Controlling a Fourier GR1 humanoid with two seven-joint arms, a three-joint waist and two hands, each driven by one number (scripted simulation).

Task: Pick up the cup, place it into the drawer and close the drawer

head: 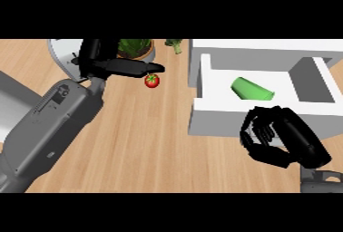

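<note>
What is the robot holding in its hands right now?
Nothing. The green cup lies on its side in the open drawer. The right robot hand is by the drawer's front, curled but empty. The left robot hand holds nothing.

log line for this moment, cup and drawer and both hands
cup: lying in drawer | drawer: open | right hand: at drawer front, fingers curled, holding nothing | left hand: open, near tomato

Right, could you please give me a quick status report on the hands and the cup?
Right hand curled, empty, at drawer front. Green cup lying inside open drawer. Left hand open beside tomato. Nothing blocking closure.
</note>
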